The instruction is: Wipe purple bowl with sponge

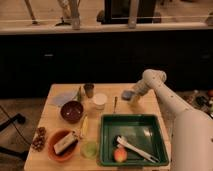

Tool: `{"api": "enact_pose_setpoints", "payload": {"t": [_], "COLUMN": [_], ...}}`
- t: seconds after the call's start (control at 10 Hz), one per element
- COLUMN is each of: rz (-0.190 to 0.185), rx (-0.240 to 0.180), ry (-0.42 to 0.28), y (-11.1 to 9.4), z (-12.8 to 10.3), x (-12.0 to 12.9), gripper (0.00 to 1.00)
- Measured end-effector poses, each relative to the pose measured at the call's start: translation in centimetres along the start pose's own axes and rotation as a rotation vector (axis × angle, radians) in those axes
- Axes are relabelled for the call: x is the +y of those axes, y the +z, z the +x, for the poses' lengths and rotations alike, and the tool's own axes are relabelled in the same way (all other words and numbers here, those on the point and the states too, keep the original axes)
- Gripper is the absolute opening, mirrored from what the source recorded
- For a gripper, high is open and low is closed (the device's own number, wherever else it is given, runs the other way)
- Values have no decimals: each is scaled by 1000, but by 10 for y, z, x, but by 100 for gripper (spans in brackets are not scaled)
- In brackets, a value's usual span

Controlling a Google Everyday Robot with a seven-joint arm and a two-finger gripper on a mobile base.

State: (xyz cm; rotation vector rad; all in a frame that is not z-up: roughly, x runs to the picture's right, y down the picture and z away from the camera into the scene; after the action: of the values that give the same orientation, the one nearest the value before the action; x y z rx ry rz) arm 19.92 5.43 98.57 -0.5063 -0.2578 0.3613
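Gripper (133,97) low over far right of the surface (52,120), right against the sponge (126,94) — whether it grips, cannot tell. Purple bowl (71,111) sits left, well apart — near white cup (99,101).

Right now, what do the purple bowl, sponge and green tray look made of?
Purple bowl: likely plastic or glazed ceramic; smooth, even dark colour. Sponge: probably foam; matte blue pad, no shine. Green tray: likely moulded plastic; uniform colour, raised rim. The tool hangs right beside the sponge, near the far edge of the table.
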Motion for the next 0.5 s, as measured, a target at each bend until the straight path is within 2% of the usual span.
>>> {"api": "enact_pose_setpoints", "payload": {"t": [0.1, 0.4, 0.5], "rz": [-3, -6, -7], "rx": [-2, -10, -14], "ry": [-3, -6, -8], "y": [0, -1, -2], "z": [0, 1, 2], "x": [0, 1, 2], "gripper": [52, 24, 12]}}
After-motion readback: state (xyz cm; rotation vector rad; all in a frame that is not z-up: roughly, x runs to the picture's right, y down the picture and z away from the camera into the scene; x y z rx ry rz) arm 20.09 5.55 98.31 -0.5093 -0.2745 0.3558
